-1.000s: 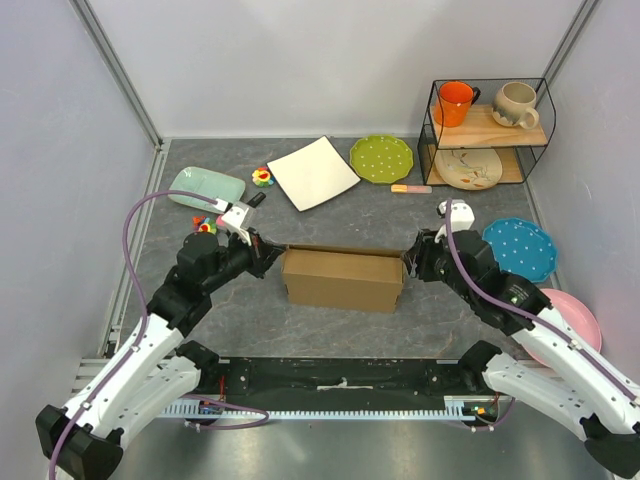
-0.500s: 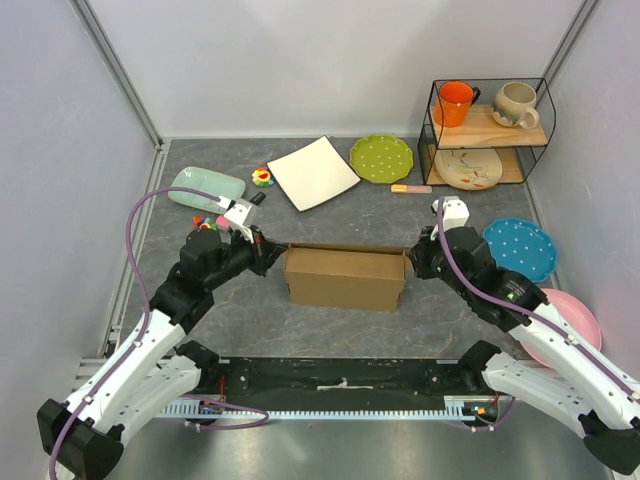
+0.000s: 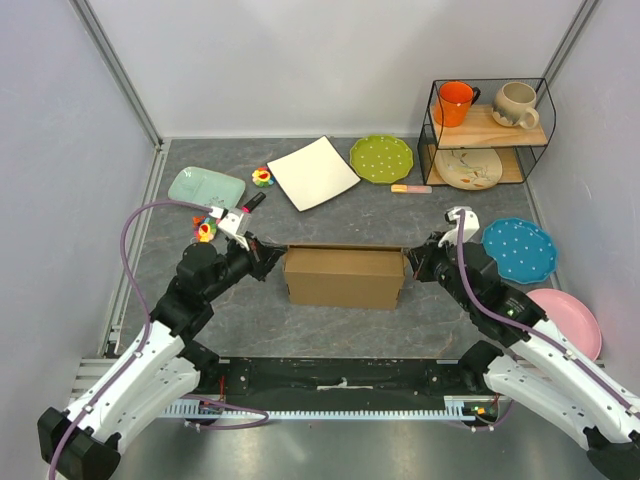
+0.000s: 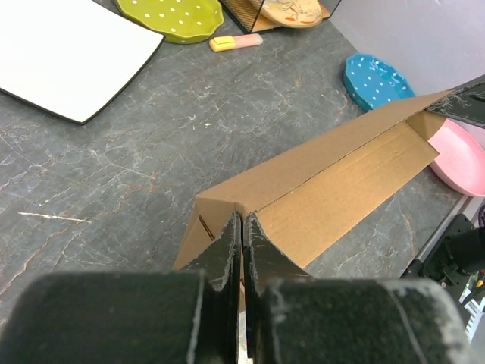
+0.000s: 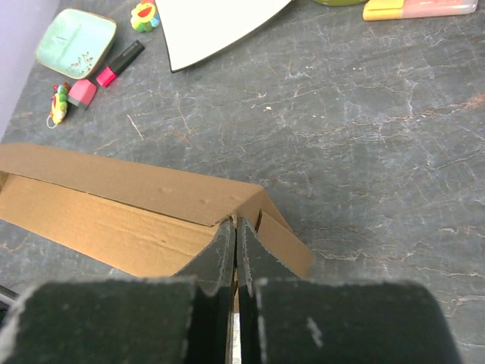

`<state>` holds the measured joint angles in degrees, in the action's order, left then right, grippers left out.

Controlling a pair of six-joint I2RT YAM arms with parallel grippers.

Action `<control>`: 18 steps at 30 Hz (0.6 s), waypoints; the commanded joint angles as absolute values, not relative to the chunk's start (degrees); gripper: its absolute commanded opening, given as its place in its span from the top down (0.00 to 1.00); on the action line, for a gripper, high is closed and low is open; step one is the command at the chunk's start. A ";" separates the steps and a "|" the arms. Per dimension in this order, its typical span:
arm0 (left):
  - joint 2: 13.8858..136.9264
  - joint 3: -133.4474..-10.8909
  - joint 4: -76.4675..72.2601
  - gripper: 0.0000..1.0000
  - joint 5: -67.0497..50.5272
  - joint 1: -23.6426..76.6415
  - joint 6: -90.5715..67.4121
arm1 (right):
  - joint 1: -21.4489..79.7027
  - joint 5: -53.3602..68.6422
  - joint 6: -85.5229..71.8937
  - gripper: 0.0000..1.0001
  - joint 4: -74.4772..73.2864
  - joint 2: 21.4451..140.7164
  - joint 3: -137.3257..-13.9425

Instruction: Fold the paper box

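The paper box (image 3: 343,278) is held up in the air above the middle of the grey table (image 3: 250,315), right between the two arms. It is half made, with its long walls up and its top open.

The left gripper (image 3: 272,257) is pressed shut at the left end of the box. The right gripper (image 3: 411,262) is pressed shut at the right end. A thin edge of card must be pinched inside at least one.

The box looks light and a bit stiff. It should bend along its creases, but a hard squeeze could crush or rip it. It may slide when pushed. The end flaps look like good spots to hold.

The box is plain brown, and no words or labels can be read.
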<state>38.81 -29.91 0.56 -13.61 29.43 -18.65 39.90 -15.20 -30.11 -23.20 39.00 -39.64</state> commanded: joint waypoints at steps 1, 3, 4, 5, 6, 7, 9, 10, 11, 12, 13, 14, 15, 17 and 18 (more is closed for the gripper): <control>37.53 -26.37 1.76 0.98 -15.56 30.94 -22.41 | 40.69 -10.11 -33.48 1.00 -28.65 39.46 -34.54; 37.09 -25.84 1.84 0.98 -15.64 31.11 -22.94 | 41.22 -9.76 -34.80 1.00 -28.65 39.46 -33.49; 36.83 -25.32 1.85 0.98 -15.64 31.29 -23.29 | 41.48 -9.67 -35.15 1.00 -28.48 39.29 -33.23; 36.30 -25.05 1.76 0.98 -15.64 31.38 -23.55 | 42.01 -9.49 -35.68 1.00 -28.48 39.37 -32.44; 36.12 -24.70 1.67 0.98 -15.56 31.46 -24.08 | 42.27 -9.41 -36.29 1.00 -28.39 39.37 -32.17; 35.95 -24.26 1.76 0.98 -15.56 31.73 -24.17 | 42.54 -9.32 -36.47 1.00 -28.30 39.20 -31.82; 35.77 -24.00 1.84 0.98 -15.47 31.90 -24.26 | 43.24 -9.32 -36.65 1.00 -28.30 39.20 -31.55; 35.77 -23.99 1.85 0.98 -15.29 32.08 -24.26 | 43.33 -9.32 -36.74 1.00 -28.30 39.11 -31.64; 35.68 -24.08 1.76 0.98 -15.29 32.17 -24.26 | 43.59 -9.49 -36.65 0.99 -28.65 39.11 -32.08; 35.77 -24.26 1.76 0.98 -15.29 32.34 -24.26 | 43.59 -9.41 -36.22 0.98 -28.65 39.02 -32.34; 35.77 -24.43 1.84 0.98 -15.21 32.52 -24.26 | 43.68 -9.32 -36.04 0.97 -28.91 39.20 -32.60; 35.86 -24.52 1.76 0.98 -15.21 32.61 -24.26 | 43.94 -9.49 -35.77 0.97 -29.18 39.37 -33.22; 36.12 -24.61 1.76 0.98 -15.12 32.87 -24.26 | 44.12 -9.67 -35.68 0.97 -29.44 39.72 -33.40; 36.21 -24.52 1.76 0.98 -14.68 33.31 -24.69 | 44.82 -10.19 -35.68 0.97 -29.71 40.43 -33.40; 36.30 -24.43 1.67 0.98 -13.98 33.92 -24.96 | 45.17 -10.98 -35.94 0.98 -29.62 40.60 -33.14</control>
